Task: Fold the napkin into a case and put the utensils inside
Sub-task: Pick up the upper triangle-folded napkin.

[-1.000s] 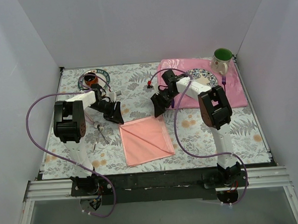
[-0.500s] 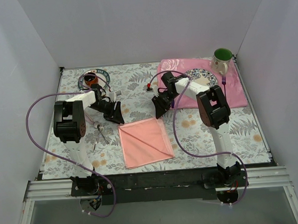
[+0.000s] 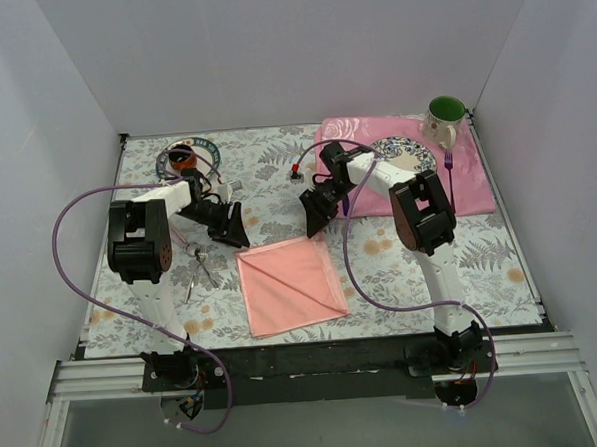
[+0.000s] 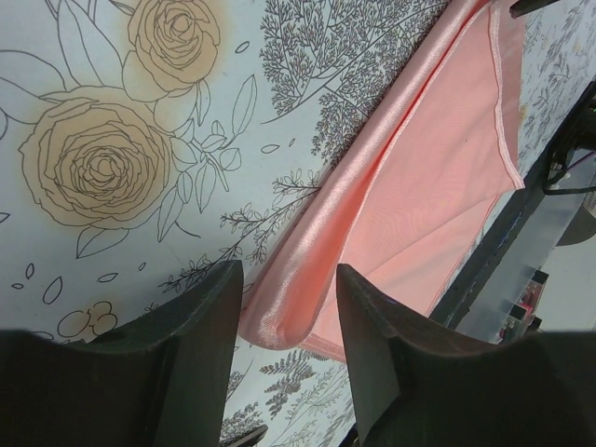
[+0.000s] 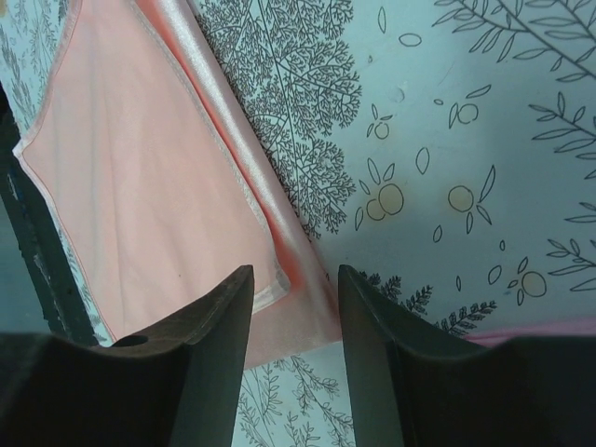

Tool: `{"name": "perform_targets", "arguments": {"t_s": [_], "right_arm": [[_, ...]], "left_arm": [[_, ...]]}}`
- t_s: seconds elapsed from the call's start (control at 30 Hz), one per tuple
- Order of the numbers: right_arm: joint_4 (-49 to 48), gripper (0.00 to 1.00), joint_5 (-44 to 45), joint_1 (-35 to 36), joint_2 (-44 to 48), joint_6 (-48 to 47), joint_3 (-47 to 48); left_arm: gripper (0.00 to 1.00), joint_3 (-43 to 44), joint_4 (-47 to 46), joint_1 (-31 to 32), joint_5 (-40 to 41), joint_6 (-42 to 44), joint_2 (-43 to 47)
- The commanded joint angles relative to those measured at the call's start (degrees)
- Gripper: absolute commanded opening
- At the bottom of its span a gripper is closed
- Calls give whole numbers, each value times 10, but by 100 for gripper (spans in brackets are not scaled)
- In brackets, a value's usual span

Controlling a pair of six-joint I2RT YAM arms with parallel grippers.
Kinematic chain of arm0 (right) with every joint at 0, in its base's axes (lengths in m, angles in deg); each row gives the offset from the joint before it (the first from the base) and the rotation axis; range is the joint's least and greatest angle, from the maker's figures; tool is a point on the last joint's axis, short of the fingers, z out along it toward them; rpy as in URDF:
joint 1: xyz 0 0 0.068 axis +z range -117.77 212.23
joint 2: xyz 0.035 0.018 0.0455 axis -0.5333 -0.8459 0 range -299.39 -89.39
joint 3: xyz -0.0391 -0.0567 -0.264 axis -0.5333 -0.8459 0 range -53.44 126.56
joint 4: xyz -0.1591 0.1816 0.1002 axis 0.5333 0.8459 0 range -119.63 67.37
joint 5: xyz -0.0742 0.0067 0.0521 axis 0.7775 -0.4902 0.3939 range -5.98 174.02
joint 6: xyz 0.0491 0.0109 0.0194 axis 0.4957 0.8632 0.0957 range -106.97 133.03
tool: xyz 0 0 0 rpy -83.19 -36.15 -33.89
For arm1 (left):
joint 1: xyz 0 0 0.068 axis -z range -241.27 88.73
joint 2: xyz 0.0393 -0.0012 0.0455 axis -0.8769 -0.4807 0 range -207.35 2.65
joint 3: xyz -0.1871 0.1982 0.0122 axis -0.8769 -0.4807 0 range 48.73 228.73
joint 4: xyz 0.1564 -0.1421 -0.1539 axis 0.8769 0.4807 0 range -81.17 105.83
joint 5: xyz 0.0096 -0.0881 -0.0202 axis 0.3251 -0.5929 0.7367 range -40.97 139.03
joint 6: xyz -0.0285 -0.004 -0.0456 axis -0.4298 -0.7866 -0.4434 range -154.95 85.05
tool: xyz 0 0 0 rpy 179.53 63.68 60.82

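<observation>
Floral tablecloth (image 3: pixel 275 165), white walls (image 3: pixel 270 55), folded napkin (image 3: pixel 290 282), left gripper (image 4: pixel 286 272), right gripper (image 5: pixel 295 273) both parted, empty

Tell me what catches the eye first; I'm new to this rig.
The salmon napkin lies folded in the near middle. The left gripper and right gripper hang open over its far corners. At far right a pink placemat holds a plate and green mug.

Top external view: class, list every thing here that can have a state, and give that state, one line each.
napkin: folded over, lying flat on the table.
left tool: open, at the napkin's far left corner.
right tool: open, at the napkin's far right corner.
utensils: lying loose on the table, left of the napkin.
mug: upright.
</observation>
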Motion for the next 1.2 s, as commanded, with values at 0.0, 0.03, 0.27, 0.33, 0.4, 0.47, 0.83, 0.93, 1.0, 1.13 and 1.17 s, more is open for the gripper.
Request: {"name": "perform_targets", "arguments": {"t_s": [0.0,0.03,0.27,0.33,0.4,0.47,0.83,0.93,1.0,1.13,1.17], "right_arm": [[16,48,-13,5,-19,0,30],[17,48,-12,5,-25,-3,30],[41,36,-1,8,-36,-48,23],[44,35,1,8,-34,-59,22],[59,34,-10,8,-36,-67,24],[74,30,-16,10,-38,-77,30],[79,1,-35,10,-30,-77,44],[71,1,-31,10,-19,-67,41],[64,1,-29,10,-9,-64,38],[43,1,-26,10,3,-55,29],[42,1,-27,10,4,-53,29]], "left_arm": [[45,4,-8,1,20,11,-10],[45,4,-8,1,21,11,-11],[45,8,-5,-6,13,6,-16],[45,8,-1,-9,7,5,-13],[45,5,0,-11,5,5,-11],[45,3,1,-11,4,6,-9],[46,-3,47,-16,-4,54,2],[46,3,75,-16,-10,81,-9],[45,2,76,-16,-8,87,-6],[42,-1,76,-16,2,87,-10],[42,-5,71,-16,3,84,-9]]}}
